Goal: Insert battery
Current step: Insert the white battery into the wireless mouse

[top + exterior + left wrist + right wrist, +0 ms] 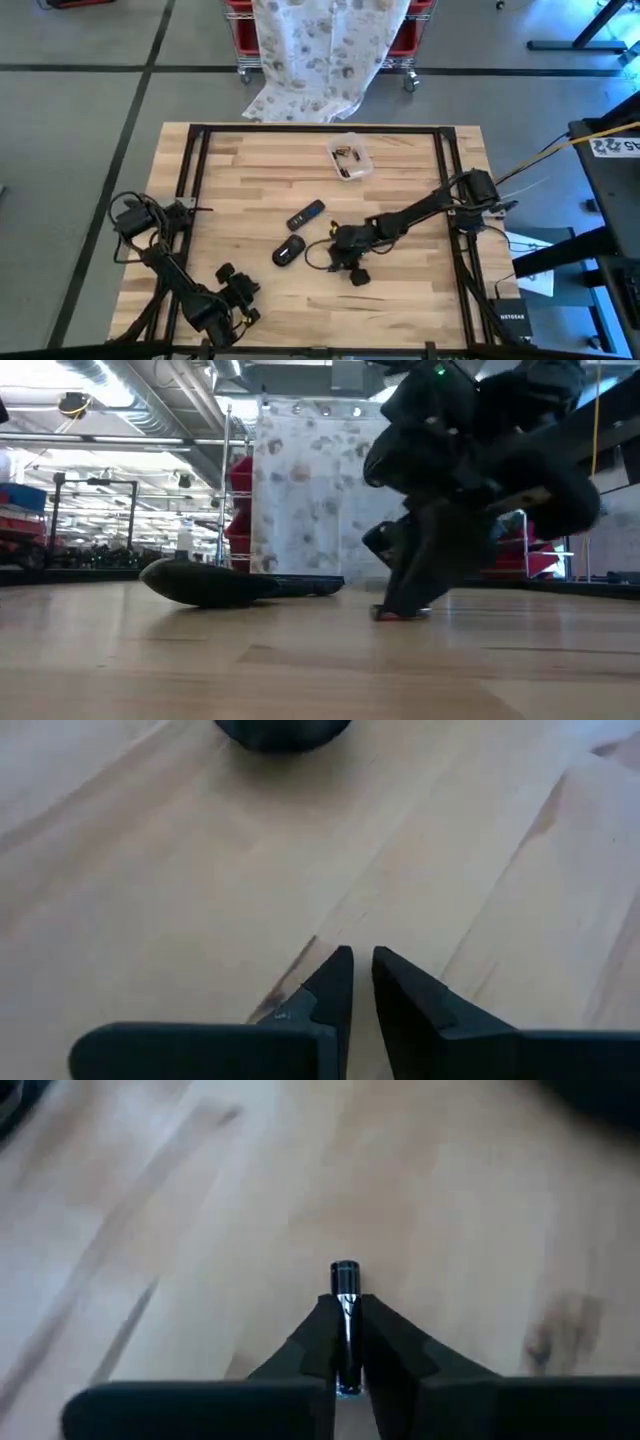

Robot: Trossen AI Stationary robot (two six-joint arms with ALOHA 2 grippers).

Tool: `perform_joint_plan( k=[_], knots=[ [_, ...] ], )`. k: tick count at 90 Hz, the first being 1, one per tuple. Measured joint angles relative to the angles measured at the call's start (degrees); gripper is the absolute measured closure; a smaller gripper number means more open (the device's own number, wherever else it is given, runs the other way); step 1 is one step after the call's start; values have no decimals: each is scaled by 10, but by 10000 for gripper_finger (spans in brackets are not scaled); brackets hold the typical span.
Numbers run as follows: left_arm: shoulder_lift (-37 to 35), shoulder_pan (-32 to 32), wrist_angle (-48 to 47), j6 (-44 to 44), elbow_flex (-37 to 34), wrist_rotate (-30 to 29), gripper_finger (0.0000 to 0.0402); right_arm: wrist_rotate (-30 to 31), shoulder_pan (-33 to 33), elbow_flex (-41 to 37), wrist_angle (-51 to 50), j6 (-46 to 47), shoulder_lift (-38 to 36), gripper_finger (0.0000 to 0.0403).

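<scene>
Battery point(345, 1315) clamped in right gripper point(357, 272) jaws, low over counter point(400, 295), centre frame. Keep grip square, carry to mouse point(288, 252). Left gripper point(232, 300) lower left, jaws nearly together, empty.

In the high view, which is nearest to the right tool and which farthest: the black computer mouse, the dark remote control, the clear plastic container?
1. Black computer mouse, left of the right tool.
2. Dark remote control, up and left.
3. Clear plastic container, near the table's far edge.
</scene>
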Motion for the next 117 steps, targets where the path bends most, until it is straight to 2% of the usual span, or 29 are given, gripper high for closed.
perform_joint_plan(
  k=[11,20,36,43,49,55,62,71,92,107,117],
  knots=[
    [0,2,-1,10,0,-7,375,-5,2,33,-52,-209,4,367],
    [0,2,-2,21,0,-9,375,31,11,73,-103,-313,5,361],
    [0,2,-1,19,0,-11,375,153,37,161,-258,-332,10,337],
    [0,2,2,19,0,-14,375,160,45,206,-363,-322,11,317],
    [0,2,6,22,0,-14,375,142,49,240,-423,-269,10,303],
    [0,2,13,28,0,-15,375,118,54,261,-438,-122,10,296],
    [0,2,13,31,0,-16,375,105,55,268,-401,70,10,293],
    [0,2,11,36,0,-16,375,86,57,254,-320,215,14,293],
    [1,0,10,55,0,-18,375,168,64,239,-187,402,73,318],
    [2,-2,10,65,0,-32,375,212,82,240,-75,408,92,354],
    [2,-2,11,66,0,-47,375,258,87,241,-109,412,92,382]
  ],
)
